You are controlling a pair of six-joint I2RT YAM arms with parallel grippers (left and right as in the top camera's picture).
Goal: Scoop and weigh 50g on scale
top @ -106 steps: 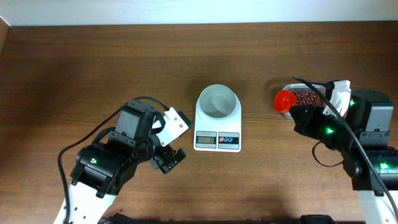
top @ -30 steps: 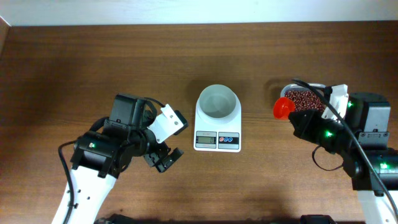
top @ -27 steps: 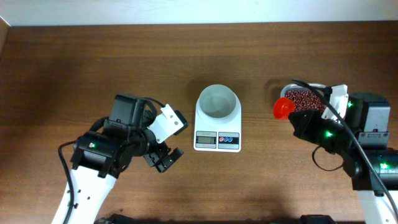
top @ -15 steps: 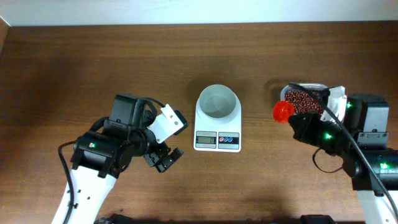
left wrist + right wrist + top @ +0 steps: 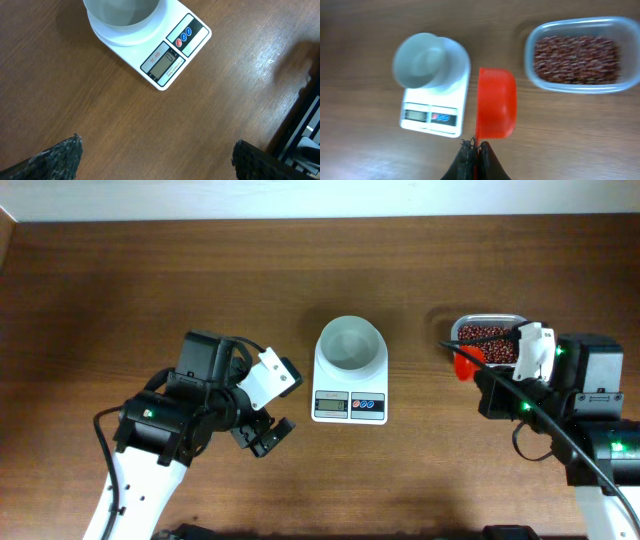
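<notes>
The white scale [image 5: 350, 385] stands mid-table with its round white bowl [image 5: 349, 343] on top, and no beans show in the bowl. The dark red-brown beans [image 5: 488, 340] lie in a clear tub [image 5: 513, 320] to its right. My right gripper [image 5: 476, 145] is shut on the handle of an orange-red scoop [image 5: 496, 102]. The scoop [image 5: 465, 363] hangs over the table between scale [image 5: 432, 105] and tub [image 5: 580, 85], and I see no beans in it. My left gripper [image 5: 156, 142] stands open over bare wood, front-left of the scale [image 5: 160, 45].
The brown wooden table runs back to a pale wall. The left arm [image 5: 190, 420] sits at the front left and the right arm [image 5: 580, 410] at the front right, with black cables looping over both.
My right gripper has drawn the scoop back from the tub's left rim toward the table's front, uncovering more of the tub. The left arm has stayed still over the last second.
</notes>
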